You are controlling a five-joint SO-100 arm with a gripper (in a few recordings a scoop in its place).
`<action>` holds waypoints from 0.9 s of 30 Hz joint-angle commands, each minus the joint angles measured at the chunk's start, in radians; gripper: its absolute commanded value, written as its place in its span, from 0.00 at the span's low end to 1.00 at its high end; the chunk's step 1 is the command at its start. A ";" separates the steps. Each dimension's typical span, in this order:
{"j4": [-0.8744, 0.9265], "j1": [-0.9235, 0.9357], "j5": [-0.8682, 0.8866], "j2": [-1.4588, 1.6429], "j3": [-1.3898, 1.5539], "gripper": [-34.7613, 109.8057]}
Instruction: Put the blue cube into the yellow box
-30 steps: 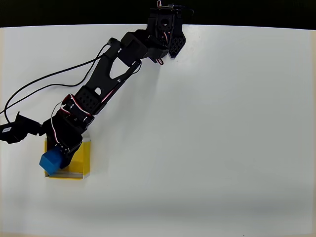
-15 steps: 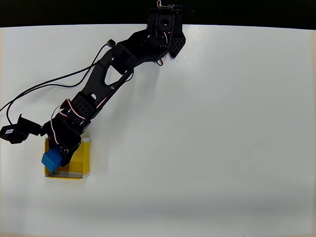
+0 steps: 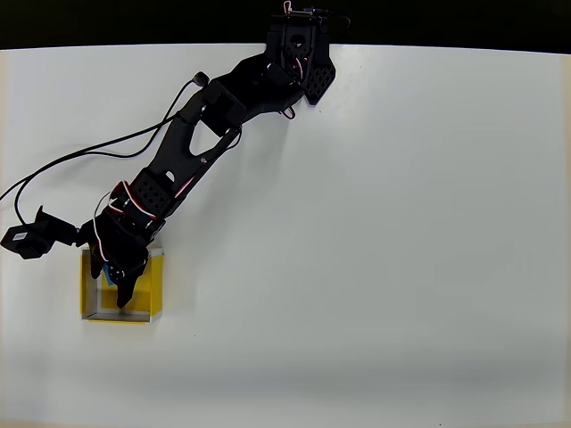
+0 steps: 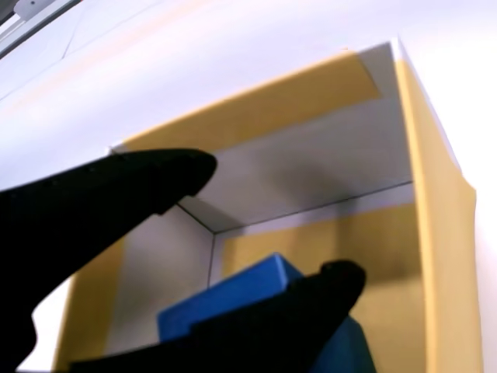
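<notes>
The yellow box point(image 3: 153, 287) sits near the table's left edge in the overhead view. My black gripper point(image 3: 115, 282) reaches down into it from above. A sliver of the blue cube point(image 3: 106, 271) peeks out beneath the fingers, inside the box's walls. In the wrist view the blue cube point(image 4: 233, 295) rests low in the yellow box point(image 4: 435, 256), partly behind the lower finger. The gripper point(image 4: 272, 221) is open: its upper finger point(image 4: 116, 202) stands well clear of the cube, with a wide gap between the jaws.
A black cable point(image 3: 62, 162) loops over the white table point(image 3: 384, 250) left of the arm. The arm's base point(image 3: 299, 49) stands at the table's far edge. The box lies close to the table's left edge.
The gripper dropped deeper into the box. The cube, held over the box's lower left corner before, now sits mostly hidden under the fingers, and the jaws have parted.
</notes>
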 commanded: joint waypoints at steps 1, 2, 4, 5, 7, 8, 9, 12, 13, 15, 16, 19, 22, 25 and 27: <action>-0.038 -0.015 -0.020 0.218 -0.009 0.47; -0.048 -0.023 -0.025 0.256 0.012 0.47; -0.049 -0.040 -0.034 0.341 0.044 0.47; -0.055 -0.049 -0.037 0.387 0.064 0.47; -0.077 -0.069 -0.041 0.483 0.118 0.47; -0.084 -0.080 -0.044 0.532 0.149 0.47; -0.100 -0.092 -0.049 0.584 0.190 0.46; -0.118 -0.137 -0.071 0.723 0.316 0.42; -0.118 -0.155 -0.078 0.769 0.364 0.41; -0.117 -0.192 -0.103 0.865 0.477 0.39; -0.114 -0.210 -0.112 0.917 0.535 0.37; -0.115 -0.264 -0.156 1.068 0.723 0.32; -0.118 -0.314 -0.173 1.212 0.899 0.29; -0.118 -0.370 -0.189 1.364 1.083 0.28; -0.101 -0.407 -0.202 1.463 1.198 0.26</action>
